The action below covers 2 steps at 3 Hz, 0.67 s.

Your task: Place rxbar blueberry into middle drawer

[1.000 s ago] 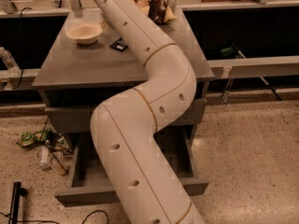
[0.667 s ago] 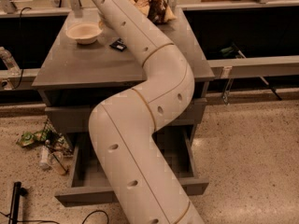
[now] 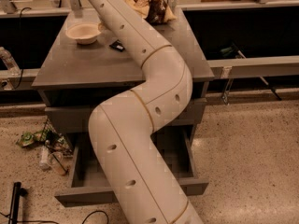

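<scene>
The rxbar blueberry (image 3: 116, 45), a small dark bar, lies on the grey cabinet top (image 3: 84, 66) just right of the beige bowl (image 3: 84, 32), partly hidden behind my arm. The middle drawer (image 3: 83, 172) stands pulled open below, with its grey floor bare where it shows and its front panel (image 3: 88, 196) toward me. My white arm (image 3: 140, 125) rises across the drawer and the cabinet top and leaves the picture at the top left. My gripper is hidden behind my arm, just above the cabinet top near the bar and bowl.
A tan-and-brown snack bag (image 3: 152, 8) lies at the back of the cabinet top. A closed grey drawer front (image 3: 63, 119) sits above the open drawer. Litter and bottles (image 3: 44, 146) lie on the floor at the left, and a black object (image 3: 16, 200) lies nearer.
The bend of my arm has shifted very slightly left. The bar, the bowl and the drawer have not moved.
</scene>
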Motion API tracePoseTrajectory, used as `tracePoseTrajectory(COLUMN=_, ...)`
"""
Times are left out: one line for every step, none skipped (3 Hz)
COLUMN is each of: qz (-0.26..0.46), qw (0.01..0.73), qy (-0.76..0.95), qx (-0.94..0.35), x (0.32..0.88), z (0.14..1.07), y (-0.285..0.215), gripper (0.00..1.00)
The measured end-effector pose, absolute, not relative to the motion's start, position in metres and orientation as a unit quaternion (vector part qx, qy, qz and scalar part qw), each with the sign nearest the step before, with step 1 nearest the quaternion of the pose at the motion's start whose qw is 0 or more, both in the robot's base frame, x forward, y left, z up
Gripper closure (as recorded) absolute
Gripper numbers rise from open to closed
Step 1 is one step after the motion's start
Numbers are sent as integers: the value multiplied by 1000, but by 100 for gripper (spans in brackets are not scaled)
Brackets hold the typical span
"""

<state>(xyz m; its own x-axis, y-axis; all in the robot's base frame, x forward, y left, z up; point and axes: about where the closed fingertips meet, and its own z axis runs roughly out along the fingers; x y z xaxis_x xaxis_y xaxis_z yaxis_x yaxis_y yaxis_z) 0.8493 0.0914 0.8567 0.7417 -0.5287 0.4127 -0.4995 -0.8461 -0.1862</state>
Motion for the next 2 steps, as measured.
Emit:
tracePoseTrajectory(qz=-241, qw=23, qy=273, qx=-931, x=858, z=846, y=97, gripper=0)
tracePoseTrajectory(qz=-254, qw=5, qy=266, qx=-930, x=866, z=835, y=100, gripper=0)
